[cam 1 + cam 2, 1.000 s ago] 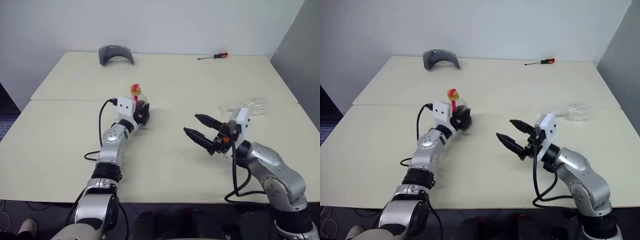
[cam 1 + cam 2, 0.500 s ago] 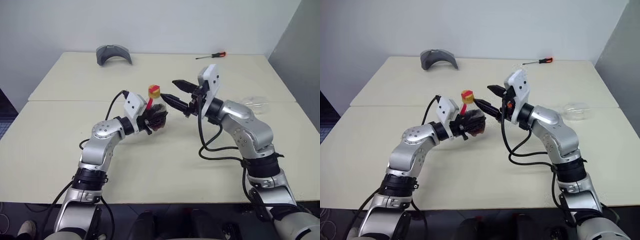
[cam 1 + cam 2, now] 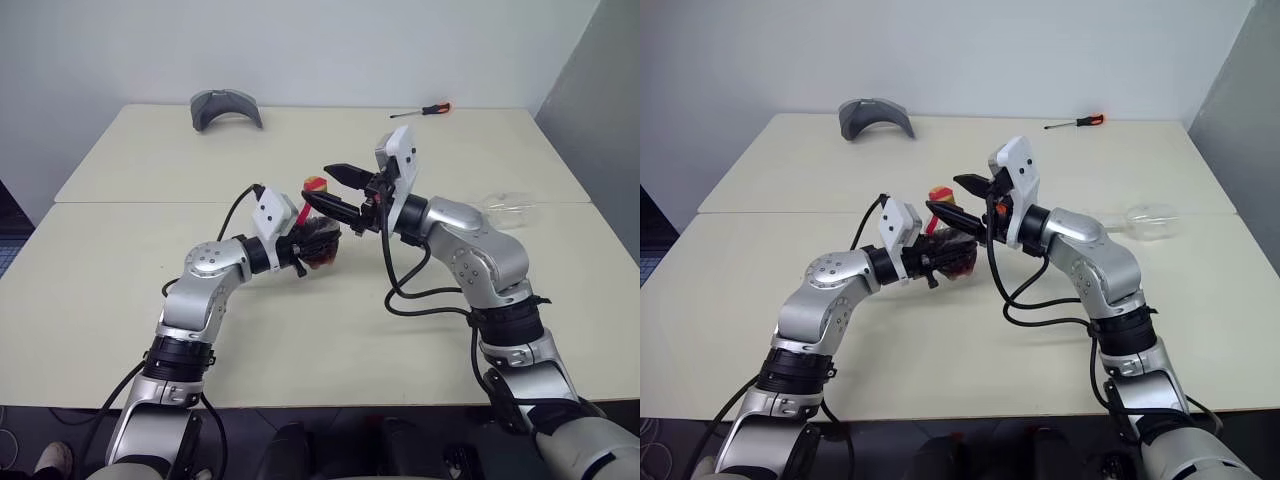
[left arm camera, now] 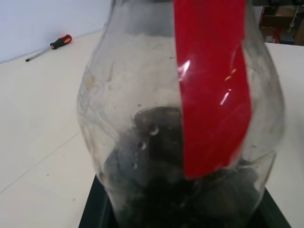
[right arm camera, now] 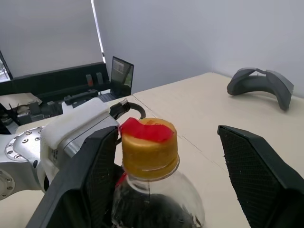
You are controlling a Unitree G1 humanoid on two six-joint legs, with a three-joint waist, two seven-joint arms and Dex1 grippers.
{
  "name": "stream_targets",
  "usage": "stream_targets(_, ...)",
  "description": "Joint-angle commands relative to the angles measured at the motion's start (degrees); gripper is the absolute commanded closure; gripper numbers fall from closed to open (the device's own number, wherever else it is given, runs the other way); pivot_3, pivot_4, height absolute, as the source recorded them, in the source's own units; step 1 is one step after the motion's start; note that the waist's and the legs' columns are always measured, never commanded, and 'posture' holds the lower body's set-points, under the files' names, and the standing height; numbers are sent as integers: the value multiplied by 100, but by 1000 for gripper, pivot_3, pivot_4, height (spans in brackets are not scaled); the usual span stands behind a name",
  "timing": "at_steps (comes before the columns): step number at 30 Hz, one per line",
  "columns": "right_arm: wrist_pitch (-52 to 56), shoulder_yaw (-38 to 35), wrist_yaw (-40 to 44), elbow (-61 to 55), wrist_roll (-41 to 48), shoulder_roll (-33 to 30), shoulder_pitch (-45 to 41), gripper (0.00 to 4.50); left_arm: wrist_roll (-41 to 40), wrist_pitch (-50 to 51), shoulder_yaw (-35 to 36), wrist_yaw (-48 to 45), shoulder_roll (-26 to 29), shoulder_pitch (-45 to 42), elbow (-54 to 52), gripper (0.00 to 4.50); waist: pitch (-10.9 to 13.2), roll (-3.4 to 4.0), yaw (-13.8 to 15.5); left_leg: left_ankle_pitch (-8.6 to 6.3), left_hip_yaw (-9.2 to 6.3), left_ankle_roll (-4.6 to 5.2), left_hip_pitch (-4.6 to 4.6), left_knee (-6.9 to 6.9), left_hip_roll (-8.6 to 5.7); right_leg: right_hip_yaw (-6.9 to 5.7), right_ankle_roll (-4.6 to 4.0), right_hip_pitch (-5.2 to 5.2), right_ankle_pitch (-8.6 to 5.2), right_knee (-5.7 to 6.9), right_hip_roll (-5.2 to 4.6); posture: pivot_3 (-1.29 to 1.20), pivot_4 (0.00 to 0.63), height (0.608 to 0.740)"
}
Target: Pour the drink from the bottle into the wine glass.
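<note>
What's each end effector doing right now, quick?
Left end effector: shut on the bottle, held above the table.
Right end effector: open, fingers either side of the bottle's cap, not gripping it.

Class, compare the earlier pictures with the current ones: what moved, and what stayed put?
The left end effector lifted the bottle off the table toward the middle. The right end effector rose and swung left, its fingers now open either side of the cap. The wine glass, screwdriver and grey holder stayed put.
</note>
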Motion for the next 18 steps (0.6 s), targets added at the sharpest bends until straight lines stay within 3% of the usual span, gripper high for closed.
stream_targets(1,54,-184,106,-102,170,34,-190,1881,-66,-149,41,-42,25,-60,-259,3264,0,0,-3,0,0,0,0,0,0,0,0,0,0,0,0,0,150,740)
stream_targets(5,108,-213,254,-52,262,16,-241,3270,-81,-150,15,-74,16,-67,-287,3352,0,0,-2,-1,0,2,0,0,0,0,0,0,0,0,0,0,150,740)
stream_targets(12,391,-205,1094,76,688,-127,-478,3308,-379,230,51,-165,165,187,-1056,3600,2,3,-13,-2,0,3,0,-1,0,1,0,0,0,0,0,0,150,740)
stream_targets(16,287,143,3519,555,1132,-510,-1275,3308,-1504,1292,114,-676,787,700,-2690,3622,25,14,-35,-10,1,18,-2,-2,1,4,0,-1,0,-5,0,0,150,740)
stream_targets(18,121,366,4095,726,1008,-560,-1403,3308,-1902,1650,210,-687,983,727,-3062,3631,28,17,-31,-11,-3,19,0,-6,3,1,-1,-1,0,-10,1,0,150,740)
